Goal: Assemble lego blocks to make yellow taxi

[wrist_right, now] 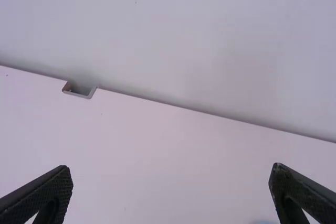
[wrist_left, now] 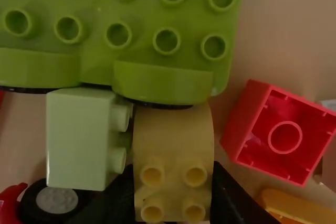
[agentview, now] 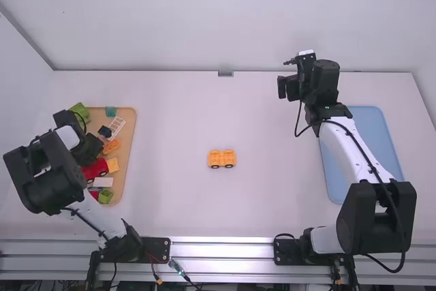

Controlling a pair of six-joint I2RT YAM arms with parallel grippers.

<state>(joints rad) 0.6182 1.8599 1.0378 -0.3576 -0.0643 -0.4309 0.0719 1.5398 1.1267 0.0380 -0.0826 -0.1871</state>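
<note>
"Why's the L end effector down in the parts tray?"

"Blocks are there. Fingers closed on a yellow block, one per side, studs toward the wrist cam. Side grip leaves studs free, prob for the taxi body."

"Tight, tho?"

"Yep. Green plate w/ fenders & pale green block crowd it, cd snag on the lift. Straight up, slow, IMO. Red block lies hollow side up, apart from it."

"And R?"

"R end effector is open, nothing in it, out by the far edge. Prob parked clear of the build."

"Taxi so far?"

"Just a yellow wheeled base, on its wheels mid-worktop, btwn the parts tray & blue tray. Prob there b/c both arms can reach. Body next, I'd guess."

"Surface, room?"

"White worktop, plain; metal rail along the near edge w/ both arm bases. Pale wall behind, small metal bracket where they meet."
</note>
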